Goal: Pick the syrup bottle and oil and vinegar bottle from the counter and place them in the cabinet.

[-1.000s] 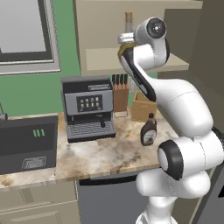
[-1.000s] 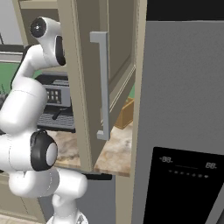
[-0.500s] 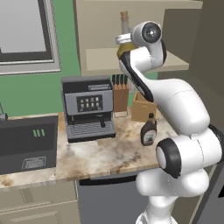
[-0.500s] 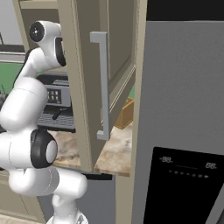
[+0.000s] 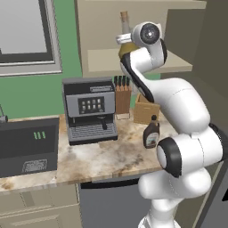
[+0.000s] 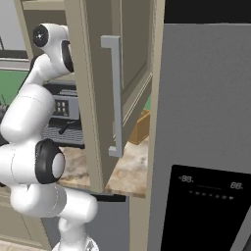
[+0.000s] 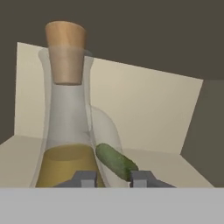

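The oil and vinegar bottle (image 7: 68, 131), a clear cruet with a cork top and olive-yellow liquid, stands upright right in front of my gripper (image 7: 113, 179), which is shut on its lower part. A green pickle (image 7: 116, 161) shows through the glass. In the left base view the oil and vinegar bottle (image 5: 124, 20) is up at the cabinet's tan shelf (image 5: 102, 60), its belly half hidden by my wrist. Whether its base rests on the shelf I cannot tell. The syrup bottle (image 5: 151, 132), dark brown with a black cap, stands on the marbled counter (image 5: 98, 156) beside my arm.
A coffee machine (image 5: 89, 109), a knife block (image 5: 121, 95) and a wooden box (image 5: 144, 109) line the back of the counter. A black sink (image 5: 26, 142) sits at the left. The open cabinet door (image 6: 93, 98) with its handle and the grey fridge (image 6: 206, 122) stand close on the right.
My hand with the oil and vinegar bottle has shifted a little to the left along the cabinet shelf. The syrup bottle has stayed put.
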Controlling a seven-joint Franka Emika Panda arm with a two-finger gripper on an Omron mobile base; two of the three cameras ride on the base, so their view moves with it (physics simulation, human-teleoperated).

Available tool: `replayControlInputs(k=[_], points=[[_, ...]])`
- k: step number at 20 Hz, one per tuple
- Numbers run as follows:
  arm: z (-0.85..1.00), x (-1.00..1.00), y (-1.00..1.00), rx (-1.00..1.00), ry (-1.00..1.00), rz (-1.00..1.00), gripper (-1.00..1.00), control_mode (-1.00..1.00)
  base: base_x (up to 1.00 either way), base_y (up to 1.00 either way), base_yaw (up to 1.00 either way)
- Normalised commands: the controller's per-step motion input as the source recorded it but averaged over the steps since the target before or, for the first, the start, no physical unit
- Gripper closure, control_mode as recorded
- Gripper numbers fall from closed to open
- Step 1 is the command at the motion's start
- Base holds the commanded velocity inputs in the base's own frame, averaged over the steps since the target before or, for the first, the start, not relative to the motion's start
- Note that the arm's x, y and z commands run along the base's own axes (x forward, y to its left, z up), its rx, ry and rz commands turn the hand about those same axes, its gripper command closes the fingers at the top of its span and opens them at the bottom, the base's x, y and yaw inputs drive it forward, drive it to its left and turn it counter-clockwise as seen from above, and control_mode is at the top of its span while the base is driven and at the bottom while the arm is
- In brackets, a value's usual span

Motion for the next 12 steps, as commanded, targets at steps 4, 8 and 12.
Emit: replayControlInputs(k=[4,8,12], points=[[-0.27,0.00,0.00,0.00,-0.02,-0.01,1.00,-1.00,0.00,0.00,0.00],[-0.27,0.00,0.00,0.00,-0.02,-0.01,-1.00,-1.00,0.00,0.00,0.00],[-0.22,-0.04,-0.05,0.00,-0.02,-0.02,-1.00,-1.00,0.00,0.00,0.00]])
